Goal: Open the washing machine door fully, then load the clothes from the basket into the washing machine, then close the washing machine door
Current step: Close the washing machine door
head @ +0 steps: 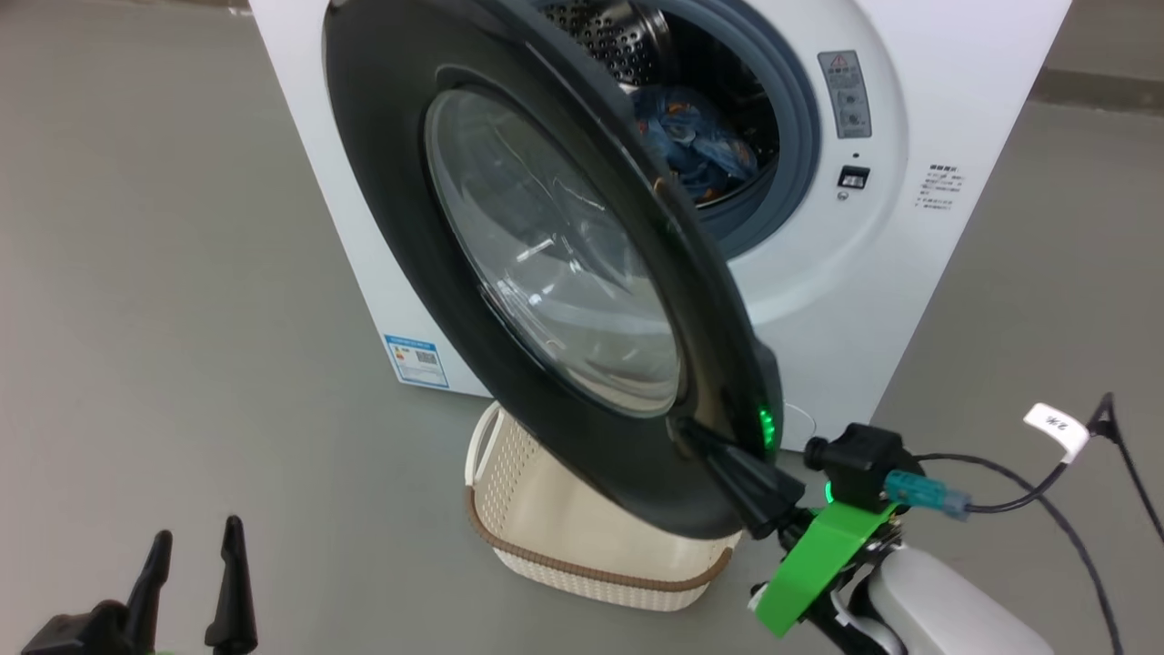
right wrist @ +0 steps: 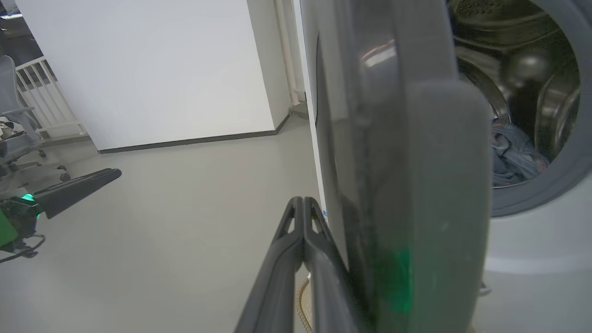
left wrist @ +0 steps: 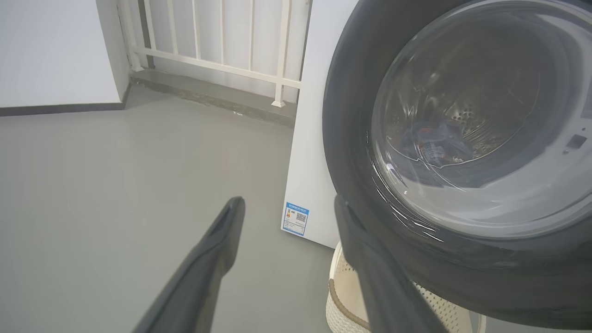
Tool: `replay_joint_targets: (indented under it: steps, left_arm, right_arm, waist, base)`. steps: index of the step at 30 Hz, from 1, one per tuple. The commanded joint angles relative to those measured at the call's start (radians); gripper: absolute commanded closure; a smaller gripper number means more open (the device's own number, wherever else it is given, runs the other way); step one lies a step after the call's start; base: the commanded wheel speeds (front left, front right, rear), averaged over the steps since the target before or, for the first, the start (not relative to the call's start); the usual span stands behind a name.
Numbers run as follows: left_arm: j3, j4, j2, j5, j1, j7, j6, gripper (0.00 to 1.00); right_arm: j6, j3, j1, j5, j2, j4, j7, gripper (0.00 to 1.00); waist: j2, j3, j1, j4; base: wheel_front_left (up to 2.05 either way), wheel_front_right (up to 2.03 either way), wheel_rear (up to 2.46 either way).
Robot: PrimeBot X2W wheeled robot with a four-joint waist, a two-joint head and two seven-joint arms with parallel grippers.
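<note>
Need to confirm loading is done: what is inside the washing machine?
Blue printed clothes lie low in the steel drum. In the head view the half-open door covers the drum's left side, so anything there is hidden.

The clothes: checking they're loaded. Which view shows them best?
Head view: the clothes lie plainly inside the drum. The left wrist view shows them dimly through the washing machine door; the right wrist view, a blue heap past its edge.

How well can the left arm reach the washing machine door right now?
Probably yes: the open left end effector faces the washing machine door, nothing between; the shut right end effector is at its free edge.
</note>
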Motion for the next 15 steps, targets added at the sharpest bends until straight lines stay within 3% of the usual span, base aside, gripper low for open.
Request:
replay_joint_targets:
  steps: [1,15]
  left_arm:
    - [0.029,-0.027,0.027,-0.002,-0.055,-0.014,-0.003,0.0]
    - [0.0,-0.046,0.083,-0.013,-0.11,-0.014,-0.003,0.0]
  right_arm:
    - [-0.007,-0.026,-0.008,-0.011,0.0,-0.011,-0.005,1.0]
    - [-0.007,-0.196,-0.061,-0.072,-0.021,-0.021,-0.005,1.0]
  waist:
    - [0.0,0.023,0.0,0.0]
    - [0.0,0.127,0.0,-0.005]
  base:
    - [0.0,0.0,0.0]
    - [0.0,0.0,0.0]
